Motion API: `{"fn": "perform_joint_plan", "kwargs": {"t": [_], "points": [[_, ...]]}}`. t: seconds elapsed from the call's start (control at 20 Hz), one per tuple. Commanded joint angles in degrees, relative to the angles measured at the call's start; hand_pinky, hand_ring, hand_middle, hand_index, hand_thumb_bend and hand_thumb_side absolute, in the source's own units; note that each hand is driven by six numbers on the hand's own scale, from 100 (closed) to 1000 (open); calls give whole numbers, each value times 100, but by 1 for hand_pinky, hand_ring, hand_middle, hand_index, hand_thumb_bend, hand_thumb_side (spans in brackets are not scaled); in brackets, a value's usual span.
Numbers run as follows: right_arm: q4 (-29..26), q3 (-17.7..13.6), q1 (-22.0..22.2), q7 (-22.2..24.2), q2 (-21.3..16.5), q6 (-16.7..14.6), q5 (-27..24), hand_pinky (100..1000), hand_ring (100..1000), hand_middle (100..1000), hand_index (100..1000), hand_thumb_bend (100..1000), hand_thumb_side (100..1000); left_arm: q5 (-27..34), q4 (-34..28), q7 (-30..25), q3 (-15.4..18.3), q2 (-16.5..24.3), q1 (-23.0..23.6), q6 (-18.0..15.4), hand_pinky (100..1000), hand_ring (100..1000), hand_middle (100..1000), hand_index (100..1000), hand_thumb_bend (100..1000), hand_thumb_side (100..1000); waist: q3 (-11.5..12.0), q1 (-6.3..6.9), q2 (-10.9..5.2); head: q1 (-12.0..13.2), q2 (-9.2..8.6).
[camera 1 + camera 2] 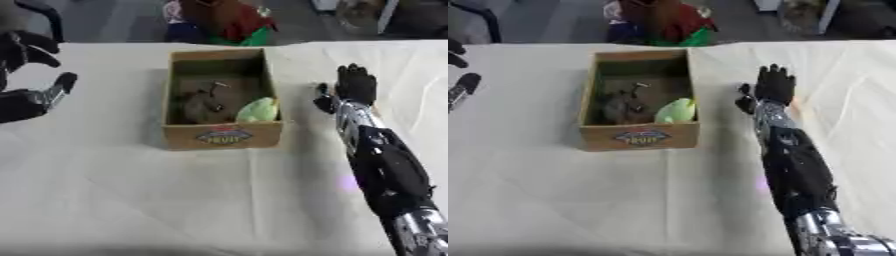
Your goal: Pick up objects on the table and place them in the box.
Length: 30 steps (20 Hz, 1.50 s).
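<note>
Right hand (354,85) reaching around an orange object on cloth, fingers straight, empty, right of box (223,136). Pale green item (258,110) already inside. Left hand (31,75) relaxed, idle.

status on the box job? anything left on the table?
Not done yet: a pale green object and a dark brownish one lie in the box. In hand: nothing; right hand reaches open around an orange object beside the box, left hand open at the left edge. Left: an orange object on the table, mostly hidden by the right hand.
</note>
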Motion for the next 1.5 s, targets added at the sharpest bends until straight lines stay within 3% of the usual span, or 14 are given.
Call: {"fn": "perform_joint_plan", "kwargs": {"t": [0.05, 0.1, 0.15, 0.2, 0.25, 0.3, 0.4, 0.5, 0.85, 1.15, 1.35, 1.4, 1.5], "points": [[-185, -11, -151, 295, -94, 266, 174, 517, 689, 604, 715, 100, 448, 8, -45, -5, 76, 101, -40, -7, 766, 612, 618, 707, 384, 100, -5, 16, -83, 18, 26], [-307, -24, -164, 308, -79, 308, 223, 399, 578, 467, 587, 100, 340, 8, -44, -5, 77, 99, -40, -7, 766, 612, 618, 707, 383, 100, -4, 18, -84, 22, 26], [-448, -47, -166, 263, -56, 312, 261, 373, 555, 438, 559, 100, 327, 9, -44, -3, 79, 99, -39, -8, 766, 612, 618, 707, 383, 100, -4, 21, -85, 26, 26], [-585, -75, -169, 191, -30, 284, 283, 287, 488, 345, 471, 100, 284, 9, -43, -1, 81, 98, -38, -8, 766, 612, 618, 707, 383, 100, -5, 23, -86, 26, 26], [-728, -108, -167, 103, -3, 232, 287, 274, 479, 330, 456, 100, 277, 9, -42, 1, 83, 97, -36, -7, 766, 612, 618, 707, 383, 100, -6, 25, -86, 25, 26], [-858, -139, -174, 10, 22, 172, 277, 181, 418, 229, 362, 100, 235, 9, -41, 3, 84, 95, -34, -7, 766, 612, 618, 707, 382, 100, -7, 26, -88, 24, 26], [-1137, -193, -175, -177, 72, 29, 211, 100, 358, 146, 273, 100, 203, 10, -39, 4, 86, 93, -32, -6, 766, 612, 618, 707, 382, 100, -9, 27, -90, 30, 26], [-1368, -223, -163, -364, 117, -136, 106, 100, 334, 114, 238, 100, 199, 13, -41, 10, 90, 93, -33, -7, 766, 612, 618, 707, 382, 100, -12, 27, -91, 37, 26], [-1498, -12, -243, -1094, 246, -732, -676, 100, 328, 100, 216, 100, 201, 21, -50, 17, 94, 96, -36, -8, 767, 612, 618, 707, 382, 100, 0, 22, -100, 41, 26], [-1596, 523, -435, -851, 489, -1560, -1657, 100, 330, 100, 211, 100, 208, 28, -56, 4, 81, 83, -47, -8, 767, 612, 618, 707, 380, 100, 39, 21, -105, 18, 26], [-1554, 934, -545, -614, 672, -2199, -2048, 100, 336, 100, 221, 100, 205, 35, -60, 5, 78, 78, -60, -9, 767, 612, 618, 707, 380, 100, 71, 17, -107, 2, 26], [-1529, 1002, -556, -551, 716, -2334, -2109, 101, 375, 110, 266, 100, 198, 36, -60, 1, 76, 77, -61, -9, 767, 612, 618, 707, 380, 100, 77, 17, -107, -2, 26], [-1444, 1092, -565, -338, 781, -2543, -2249, 248, 501, 255, 428, 100, 212, 37, -60, -1, 76, 76, -62, -9, 767, 612, 618, 706, 380, 100, 87, 15, -108, -7, 26]]}}
